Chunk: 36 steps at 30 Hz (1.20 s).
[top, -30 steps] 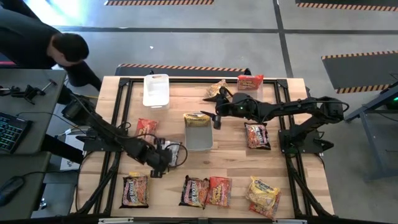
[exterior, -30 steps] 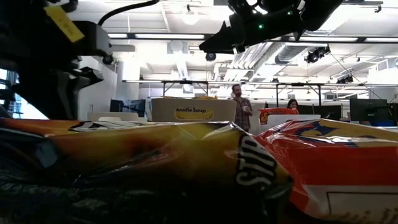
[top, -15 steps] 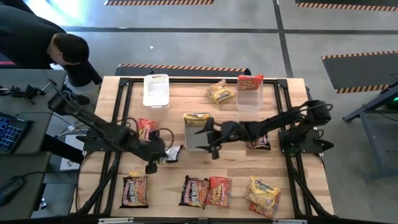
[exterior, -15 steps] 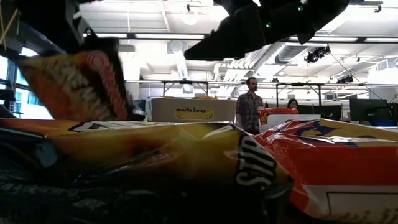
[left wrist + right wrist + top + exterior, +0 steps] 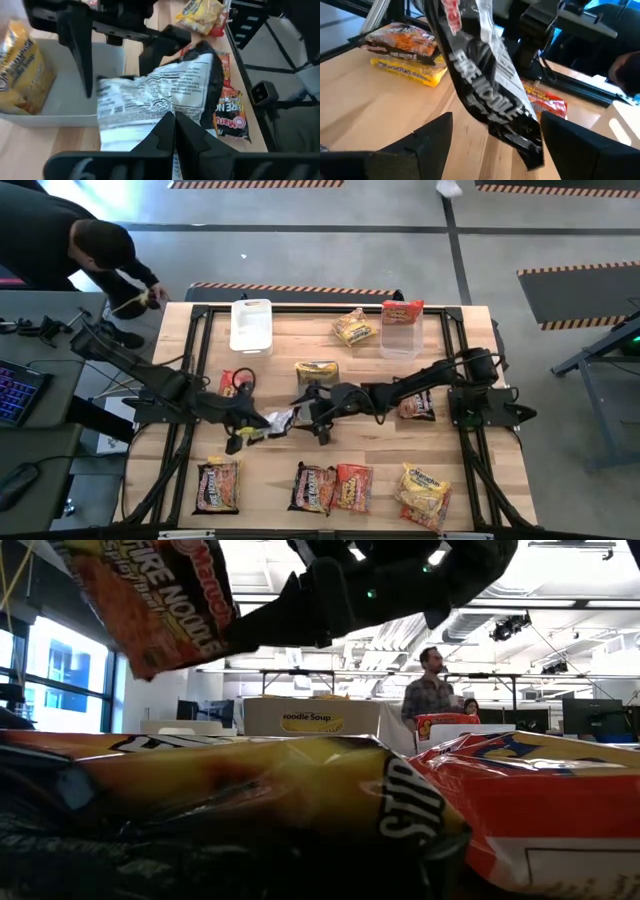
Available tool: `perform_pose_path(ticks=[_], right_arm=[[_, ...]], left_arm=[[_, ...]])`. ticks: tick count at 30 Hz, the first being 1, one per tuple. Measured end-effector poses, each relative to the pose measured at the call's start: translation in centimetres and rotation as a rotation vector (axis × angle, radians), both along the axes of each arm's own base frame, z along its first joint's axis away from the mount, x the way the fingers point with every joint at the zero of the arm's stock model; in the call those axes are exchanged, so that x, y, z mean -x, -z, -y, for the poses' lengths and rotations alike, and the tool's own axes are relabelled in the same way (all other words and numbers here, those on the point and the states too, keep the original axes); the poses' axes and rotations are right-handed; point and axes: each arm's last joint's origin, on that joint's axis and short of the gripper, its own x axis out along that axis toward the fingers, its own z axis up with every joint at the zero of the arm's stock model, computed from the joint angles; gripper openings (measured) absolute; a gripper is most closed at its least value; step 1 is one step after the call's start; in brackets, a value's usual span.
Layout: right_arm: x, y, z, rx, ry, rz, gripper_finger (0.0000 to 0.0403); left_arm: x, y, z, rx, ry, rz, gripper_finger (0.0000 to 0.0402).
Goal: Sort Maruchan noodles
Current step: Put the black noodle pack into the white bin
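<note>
Both arms have come closer together since a second ago. My right gripper (image 5: 318,423) was up by the far packets and has swung down to the middle of the table, next to the grey middle bin (image 5: 318,392). My left gripper (image 5: 247,427) has lifted a dark noodle packet (image 5: 278,421) off the wood and holds it up in the air between the two arms.

My left fingers are pinched tight on the edge of the dark packet (image 5: 165,100). My right fingers (image 5: 432,132) are spread wide, with nothing in them, and the packet (image 5: 490,95) hangs right in front of them.

I think I am in the middle of a hand-over. Next I would slide the wide right fingers around the hanging packet and close them, and only then let go with the left.

Most other packets lie along the near edge, like the yellow packet (image 5: 424,492). One yellow one already sits in the middle bin.
</note>
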Motion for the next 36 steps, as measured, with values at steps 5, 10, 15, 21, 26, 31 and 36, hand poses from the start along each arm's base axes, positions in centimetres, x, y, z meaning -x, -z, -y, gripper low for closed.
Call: perform_pose_path(ticks=[5, 10, 15, 21, 26, 31, 36], right_arm=[[-0.6, -0.8, 0.3, -0.023, -0.037, 0.079, 0.0282], [-0.7, -1.6, 0.7, -0.043, -0.05, 0.154, 0.0282], [-0.8, -1.9, 1.1, -0.081, -0.068, 0.174, 0.0266], [-0.8, -2.0, 1.1, -0.091, -0.075, 0.185, 0.0204], [-0.8, -2.0, 0.7, -0.092, -0.106, 0.18, 0.0132], [-0.7, -1.9, 0.2, -0.098, -0.129, 0.169, 0.0079], [-0.2, -2.6, 0.3, -0.115, -0.07, 0.105, 0.0073]], left_arm=[[0.3, -0.9, -0.2, -0.014, -0.006, 0.073, 0.0], [0.3, -1.5, -0.3, -0.022, 0.005, 0.122, 0.0], [0.4, -1.9, -0.5, -0.032, -0.006, 0.159, 0.0], [0.3, -2.2, -0.5, -0.023, -0.01, 0.189, 0.0], [0.3, -2.3, -0.5, -0.027, -0.017, 0.206, 0.0], [0.3, -2.3, -0.6, -0.036, -0.072, 0.207, 0.0005], [0.8, -1.9, -1.0, -0.069, -0.095, 0.162, 0.0038]])
